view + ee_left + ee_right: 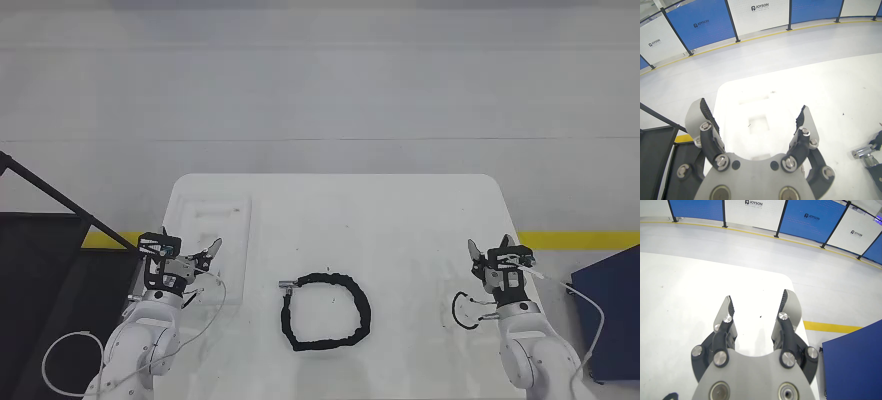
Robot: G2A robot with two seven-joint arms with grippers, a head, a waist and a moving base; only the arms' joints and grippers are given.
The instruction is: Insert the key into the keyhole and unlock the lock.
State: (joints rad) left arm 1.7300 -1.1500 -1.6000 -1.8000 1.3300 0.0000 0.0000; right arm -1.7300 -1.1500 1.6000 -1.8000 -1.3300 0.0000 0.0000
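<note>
Reaching for the lock (363, 308), favour your left gripper (208, 254): the lock's metal end (288, 285) points that way (right gripper (490, 246) sits well apart); both grippers' fingers spread, empty.

top: high overhead, facing down on white rounded table (420, 210) | wrists: low, close, facing outward over it | overlap top/left wrist: black sleeved chain lock (862, 151)
</note>
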